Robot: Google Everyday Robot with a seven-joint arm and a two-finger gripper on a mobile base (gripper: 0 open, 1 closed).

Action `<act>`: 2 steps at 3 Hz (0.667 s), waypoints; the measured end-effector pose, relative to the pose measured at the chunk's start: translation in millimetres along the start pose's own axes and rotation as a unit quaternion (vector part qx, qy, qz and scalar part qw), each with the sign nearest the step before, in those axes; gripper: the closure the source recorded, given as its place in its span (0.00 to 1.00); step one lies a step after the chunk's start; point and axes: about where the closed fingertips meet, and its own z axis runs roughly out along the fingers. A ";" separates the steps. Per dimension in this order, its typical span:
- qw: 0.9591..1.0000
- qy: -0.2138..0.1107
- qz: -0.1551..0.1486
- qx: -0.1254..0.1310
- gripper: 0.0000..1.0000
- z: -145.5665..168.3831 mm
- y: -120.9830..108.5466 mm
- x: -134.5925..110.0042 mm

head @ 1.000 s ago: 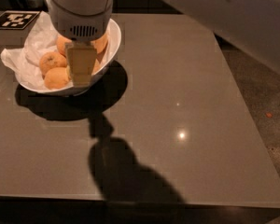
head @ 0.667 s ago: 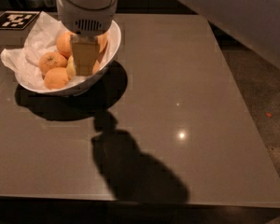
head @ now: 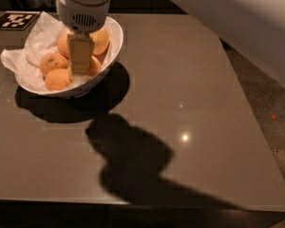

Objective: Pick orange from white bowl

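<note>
The white bowl (head: 113,41), lined with crumpled white paper, stands at the table's far left and holds several oranges. The orange (head: 53,62), speckled with small dark spots, lies at the bowl's left side. Deeper-orange fruits lie around it, one (head: 57,80) at the front and one (head: 100,40) at the back right. My gripper (head: 80,66) hangs at a tilt from the white arm housing (head: 83,4) into the middle of the bowl, just right of the speckled orange. It hides part of the fruits behind it.
A black-and-white marker tag (head: 15,20) lies at the far left corner of the grey table (head: 190,80). The arm's dark shadow (head: 133,160) falls on the table's front middle. The table's right edge (head: 256,122) drops to a speckled floor.
My gripper has stayed over the bowl's middle and shifted only slightly. The arm's shadow on the table has spread wider toward the front.
</note>
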 end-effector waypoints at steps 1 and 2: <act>0.999 -0.013 -0.003 -0.032 0.37 17.0 -12.4 -0.2; 0.998 -0.020 -0.002 -0.057 0.43 29.3 -21.5 2.1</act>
